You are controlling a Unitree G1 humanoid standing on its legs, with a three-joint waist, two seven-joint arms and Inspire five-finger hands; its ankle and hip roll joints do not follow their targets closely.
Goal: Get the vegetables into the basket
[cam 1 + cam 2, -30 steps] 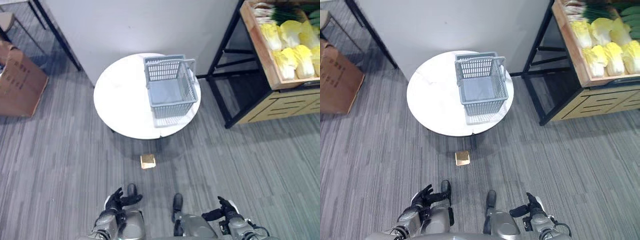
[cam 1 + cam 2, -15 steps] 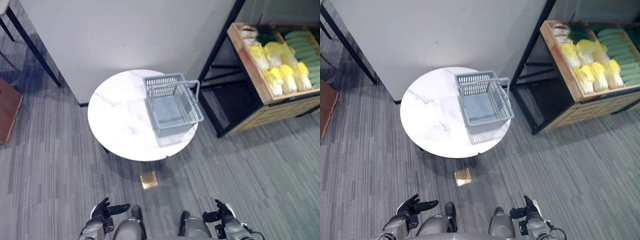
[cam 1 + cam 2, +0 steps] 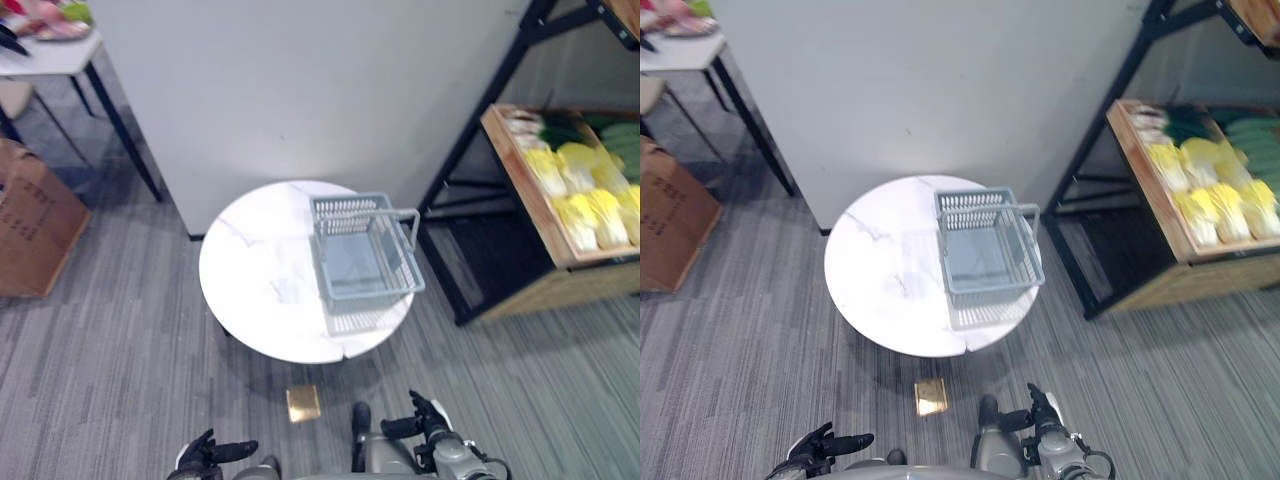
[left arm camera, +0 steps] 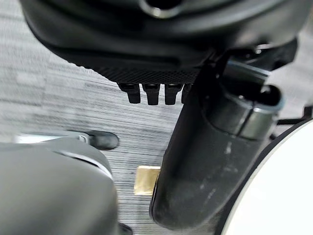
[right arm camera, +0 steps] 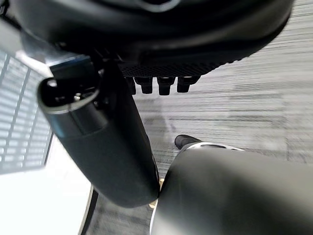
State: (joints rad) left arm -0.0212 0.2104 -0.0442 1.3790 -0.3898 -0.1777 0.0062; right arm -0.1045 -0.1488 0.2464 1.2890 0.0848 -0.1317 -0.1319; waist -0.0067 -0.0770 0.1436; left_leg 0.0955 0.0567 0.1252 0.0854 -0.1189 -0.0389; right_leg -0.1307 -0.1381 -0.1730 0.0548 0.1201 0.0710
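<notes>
A grey plastic basket (image 3: pixel 365 262) with its handle folded to the right stands empty on the right half of a round white table (image 3: pixel 250 285). Pale yellow cabbages (image 3: pixel 585 195) and green vegetables (image 3: pixel 625 145) lie in a wooden tray (image 3: pixel 535 215) on a black rack at the right. My left hand (image 3: pixel 210 455) and right hand (image 3: pixel 425 428) hang low by my body, far short of the table. Both are open and hold nothing. The left wrist view has my left hand (image 4: pixel 215 161) over the carpet, and the right wrist view has my right hand (image 5: pixel 107 142) the same way.
A small gold square (image 3: pixel 303 403) lies on the grey carpet just before the table. A cardboard box (image 3: pixel 30 220) sits at the left, in front of a table with black legs (image 3: pixel 110 110). A white wall panel (image 3: pixel 300 90) stands behind the round table.
The whole picture has shifted, so the camera has moved: table and basket sit lower in view, and more wall and rack show. Both hands stay low and open.
</notes>
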